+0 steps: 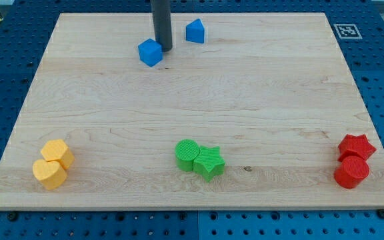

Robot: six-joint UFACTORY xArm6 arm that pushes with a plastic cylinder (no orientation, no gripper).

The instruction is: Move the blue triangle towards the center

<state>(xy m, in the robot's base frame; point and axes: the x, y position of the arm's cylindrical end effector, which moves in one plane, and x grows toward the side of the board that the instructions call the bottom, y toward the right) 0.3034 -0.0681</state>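
Note:
A blue triangle [195,31] sits near the view's top, just right of the middle. A blue cube [150,52] lies to its lower left. My tip [165,49] stands between them, touching or nearly touching the right side of the blue cube and a short way left of and below the blue triangle. The dark rod rises out of the view's top.
The wooden board [192,113] holds a yellow pair of blocks [53,164] at bottom left, a green cylinder [187,155] and green star [209,163] at bottom middle, and a red star [356,146] above a red cylinder [351,173] at bottom right.

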